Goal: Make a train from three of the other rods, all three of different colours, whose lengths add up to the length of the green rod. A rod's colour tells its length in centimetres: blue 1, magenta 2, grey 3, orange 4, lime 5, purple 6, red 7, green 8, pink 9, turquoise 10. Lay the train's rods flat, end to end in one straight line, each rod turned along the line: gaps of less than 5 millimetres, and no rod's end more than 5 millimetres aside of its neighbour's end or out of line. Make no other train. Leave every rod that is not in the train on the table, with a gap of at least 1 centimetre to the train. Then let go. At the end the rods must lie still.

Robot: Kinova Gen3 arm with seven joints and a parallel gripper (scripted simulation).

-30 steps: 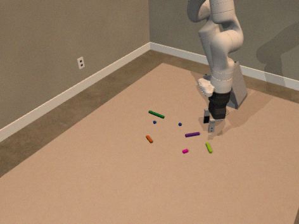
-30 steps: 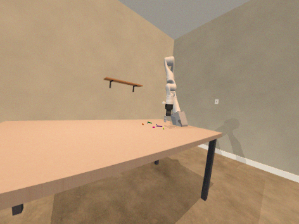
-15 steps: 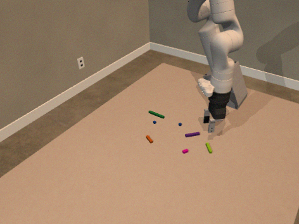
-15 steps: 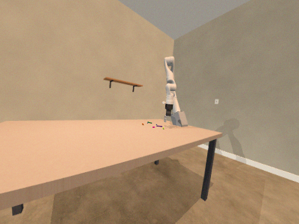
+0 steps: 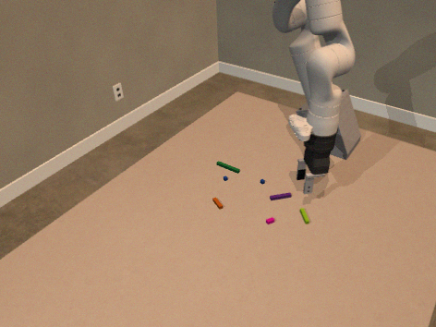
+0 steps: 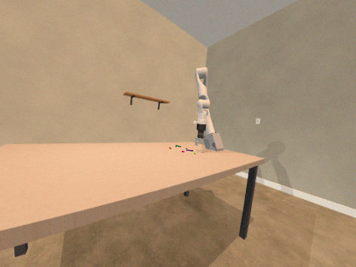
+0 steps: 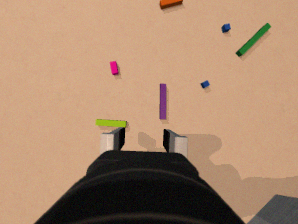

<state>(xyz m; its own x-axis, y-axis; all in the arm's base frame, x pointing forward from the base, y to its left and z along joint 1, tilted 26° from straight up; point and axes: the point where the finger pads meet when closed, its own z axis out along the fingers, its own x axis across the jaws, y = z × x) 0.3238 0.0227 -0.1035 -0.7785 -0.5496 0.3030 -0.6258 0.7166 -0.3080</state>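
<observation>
On my feed the tabletop (image 5: 139,259) looks like smooth matt light wood, no grain visible. Rods, e.g. the green rod (image 5: 228,167) & purple rod (image 5: 280,196), read as flat matt plastic. Arm shell (image 5: 325,65) is smooth white plastic w/ slight sheen; hand (image 7: 143,141) matt black.

Wooden wall shelf (image 6: 146,98) on two brackets; wall socket (image 5: 118,91); white skirting board (image 5: 111,127).
</observation>
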